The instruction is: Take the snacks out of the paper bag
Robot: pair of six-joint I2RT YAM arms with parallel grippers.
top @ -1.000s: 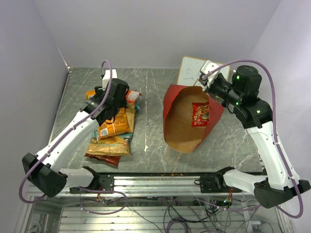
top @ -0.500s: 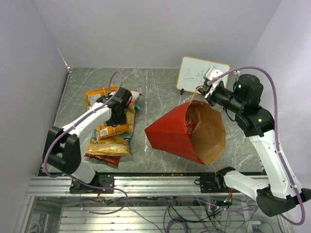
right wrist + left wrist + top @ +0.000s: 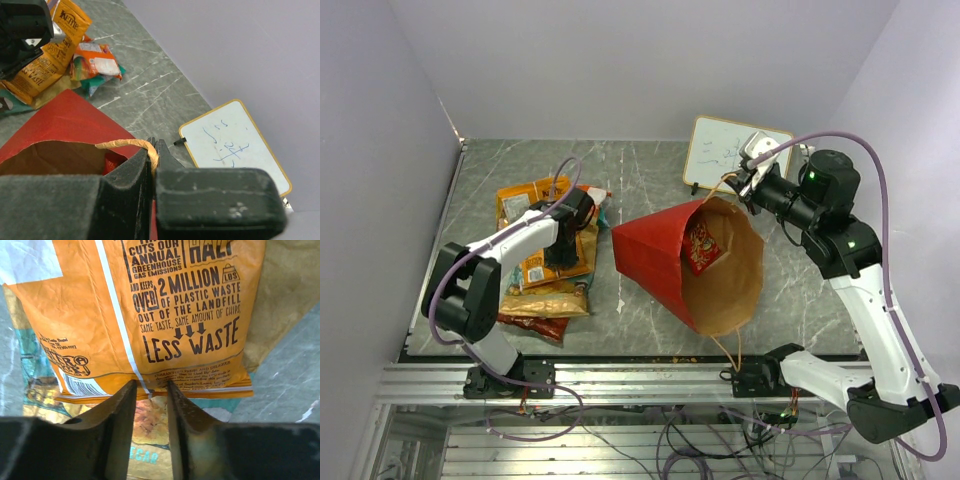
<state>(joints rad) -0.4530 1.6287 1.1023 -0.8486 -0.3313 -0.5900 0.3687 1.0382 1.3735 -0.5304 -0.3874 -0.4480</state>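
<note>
My right gripper (image 3: 153, 150) is shut on a tan cord handle (image 3: 125, 145) of the red paper bag (image 3: 650, 260), holding it up and tilted with its brown inside (image 3: 732, 290) facing the camera. One red snack packet (image 3: 700, 247) lies inside it. The other snacks are piled at the left: an orange packet (image 3: 150, 305) on top, a tan-brown chip bag (image 3: 545, 300) under it, and small orange packs (image 3: 97, 62) behind. My left gripper (image 3: 151, 390) hovers low over the pile, jaws narrowly open with nothing between them. Its fingertips (image 3: 127, 390) sit at the orange packet's near edge.
A small whiteboard (image 3: 730, 150) with blue scribbles leans at the back right, just behind my right gripper (image 3: 740, 183). The bag's second cord handle (image 3: 725, 345) hangs toward the table's near edge. Purple walls close in the table on the left, right and back.
The right gripper barely moved while the bag swung by its handle, so its red outside now shows at the left. The left gripper came down over the pile and its jaws narrowed.
</note>
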